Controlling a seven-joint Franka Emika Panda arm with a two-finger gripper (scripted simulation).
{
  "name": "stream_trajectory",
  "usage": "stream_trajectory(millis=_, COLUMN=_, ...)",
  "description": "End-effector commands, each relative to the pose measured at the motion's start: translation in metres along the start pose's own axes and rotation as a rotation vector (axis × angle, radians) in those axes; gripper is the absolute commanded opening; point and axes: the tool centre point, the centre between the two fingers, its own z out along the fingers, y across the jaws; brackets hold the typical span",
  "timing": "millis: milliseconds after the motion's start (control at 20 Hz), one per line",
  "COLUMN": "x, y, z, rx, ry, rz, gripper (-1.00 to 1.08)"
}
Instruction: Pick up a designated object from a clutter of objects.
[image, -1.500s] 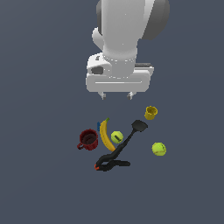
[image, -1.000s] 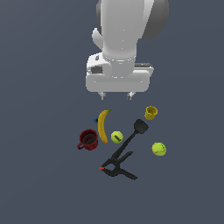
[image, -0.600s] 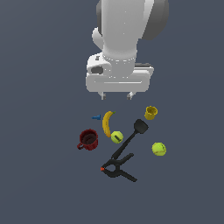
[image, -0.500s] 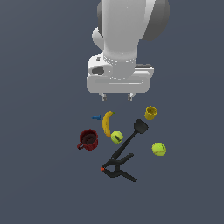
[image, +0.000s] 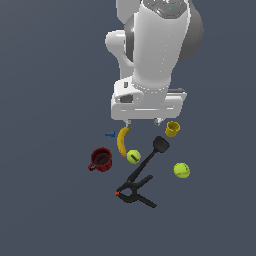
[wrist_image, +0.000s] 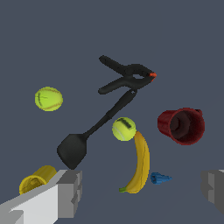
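Note:
The designated object, a plain yellow-green tennis ball (image: 181, 170), lies alone at the exterior view's right of the clutter; it also shows in the wrist view (wrist_image: 48, 99). The clutter holds a banana (image: 121, 141), a smaller marked ball (image: 133, 156), a dark red mug (image: 101, 159), a black clamp (image: 134, 192), a black spatula (image: 152, 152), a yellow cup (image: 172, 129) and a tiny blue piece (image: 110, 134). My gripper (image: 144, 121) hangs open and empty above the banana's far end, well short of the tennis ball.
In the wrist view my fingers (wrist_image: 65, 192) frame the banana (wrist_image: 140, 164) and blue piece (wrist_image: 160, 178). The yellow cup (wrist_image: 36, 180) lies beside one finger. The spatula (wrist_image: 87, 138) runs between the two balls, with the clamp (wrist_image: 127, 76) at its handle end.
The gripper has come lower and a little toward the exterior view's right. Early on the clamp, banana and blue piece settled into place; they have been still since.

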Motion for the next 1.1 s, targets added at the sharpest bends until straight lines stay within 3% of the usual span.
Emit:
stream_trajectory(millis=0, x=0.011, y=-0.013, z=0.012, rx=-0.004, ry=0.001, rz=-0.025, gripper=1.00)
stream_trajectory(millis=550, x=0.061, y=-0.099, z=0.093, rx=-0.004, ry=0.009, rz=-0.169, gripper=1.00)
stream_trajectory(millis=1050, x=0.079, y=-0.168, z=0.161, rx=0.016, ry=0.015, rz=-0.267, gripper=1.00)
